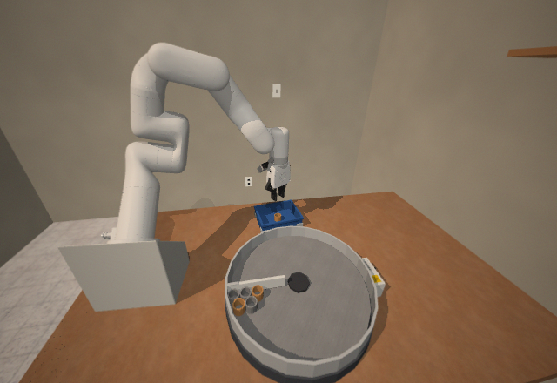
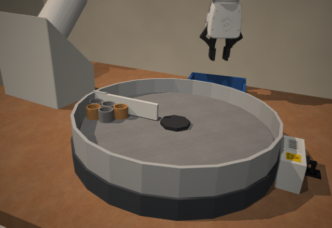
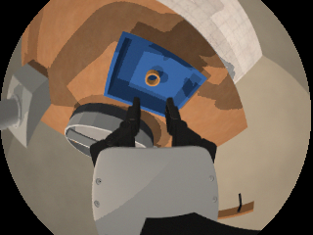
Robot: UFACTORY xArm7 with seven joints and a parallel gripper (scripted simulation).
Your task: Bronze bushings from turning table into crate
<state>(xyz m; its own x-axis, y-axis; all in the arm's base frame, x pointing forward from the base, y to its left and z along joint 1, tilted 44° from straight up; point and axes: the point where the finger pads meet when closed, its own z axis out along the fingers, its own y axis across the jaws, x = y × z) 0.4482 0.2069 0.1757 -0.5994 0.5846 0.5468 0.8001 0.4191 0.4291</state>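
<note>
My gripper [image 1: 276,197] hangs open and empty above the blue crate [image 1: 278,211], fingers pointing down; it also shows in the exterior view [image 2: 219,56] and the wrist view [image 3: 153,108]. One bronze bushing [image 1: 278,217] stands inside the crate, seen from above in the wrist view [image 3: 153,78]. On the turning table [image 2: 177,137], two bronze bushings [image 2: 93,111] [image 2: 120,111] sit in a cluster with three steel bushings [image 2: 106,113] at the left rim, against a white bar [image 2: 128,108].
A black hub [image 2: 175,122] sits at the table's centre. The table has a raised grey wall. A control box [image 2: 290,164] is fixed to its right side. The arm's grey pedestal [image 1: 125,275] stands to the left.
</note>
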